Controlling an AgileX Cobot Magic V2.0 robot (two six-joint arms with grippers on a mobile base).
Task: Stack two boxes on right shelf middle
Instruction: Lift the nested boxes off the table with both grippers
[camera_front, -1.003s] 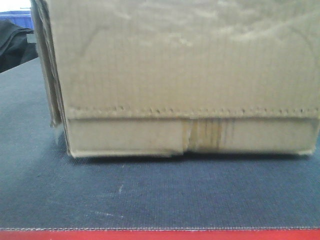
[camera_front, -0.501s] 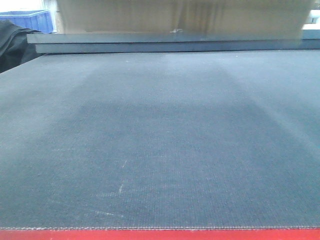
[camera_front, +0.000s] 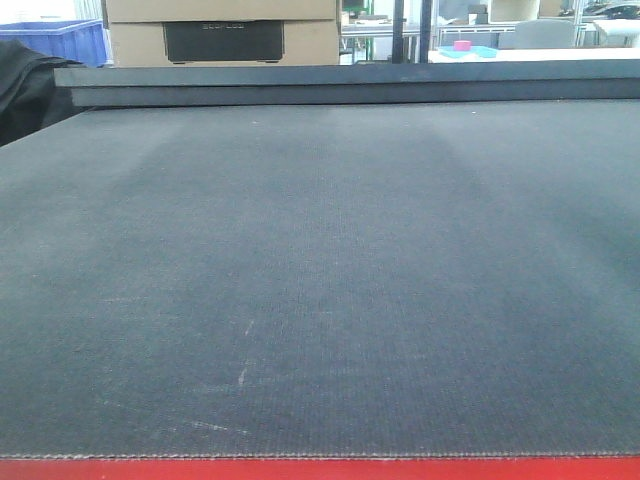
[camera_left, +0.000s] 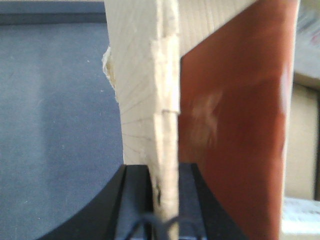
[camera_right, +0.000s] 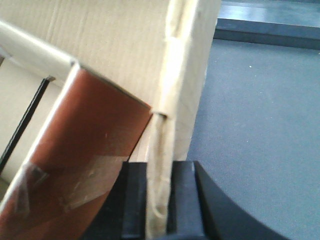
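Note:
A brown cardboard box (camera_left: 145, 75) hangs above the dark grey table, held by both arms. In the left wrist view my left gripper (camera_left: 165, 200) is shut on the box's creased wall edge, with a reddish-brown inner face (camera_left: 235, 125) to its right. The right wrist view shows the same box (camera_right: 115, 50), with my right gripper (camera_right: 159, 200) shut on its other wall edge, beside a reddish-brown panel (camera_right: 85, 150) carrying clear tape. The front view shows neither the held box nor the grippers. The shelf is out of view.
The dark grey table top (camera_front: 320, 280) has a red front edge (camera_front: 320, 470) and a raised dark ledge (camera_front: 350, 85) at its far side. Behind it stand another cardboard carton (camera_front: 140, 40), a blue bin (camera_front: 60, 40) and black cloth (camera_front: 25, 90).
The box that filled the front view a second ago has risen out of the top of that view. The table top and the things behind it now show.

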